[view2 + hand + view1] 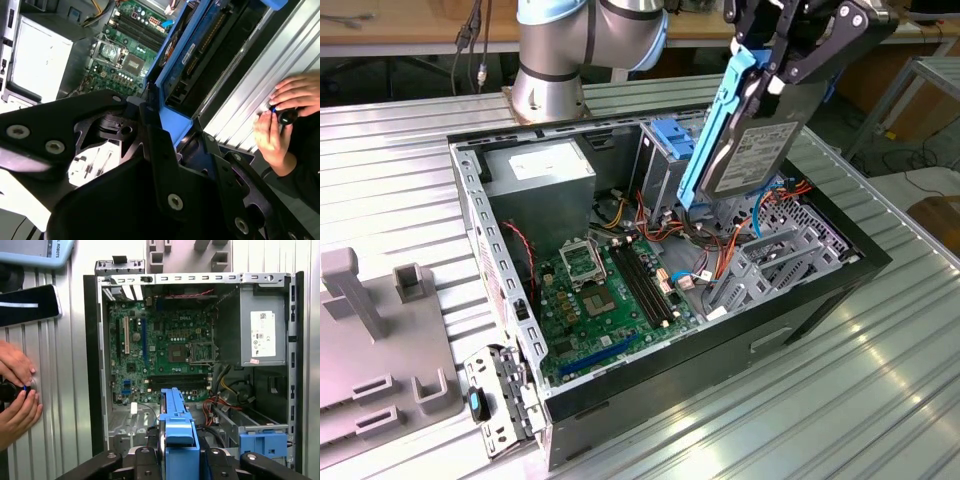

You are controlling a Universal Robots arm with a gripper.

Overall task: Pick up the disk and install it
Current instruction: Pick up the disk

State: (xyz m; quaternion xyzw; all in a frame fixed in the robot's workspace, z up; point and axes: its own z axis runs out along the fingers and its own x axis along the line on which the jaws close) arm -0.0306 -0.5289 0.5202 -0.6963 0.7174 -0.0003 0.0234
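Ribbed silver metal formed the surface [840,400] under everything. At the exterior view's left lay a grey plastic fixture with upright posts [350,290]. Beside it lay an open black computer case [470,200], holding a grey power-supply box with a white sticker [540,170] and a green motherboard [605,300]. Toward the exterior view's right, the black claw [772,72] was clamped on the disk [750,155] — a dark hard drive with a white label and blue plastic carrier frame — holding it tilted on edge in the air above the case's drive-bay end. In the first wrist view, a person's hands [20,412] rested on the surface beside the case.
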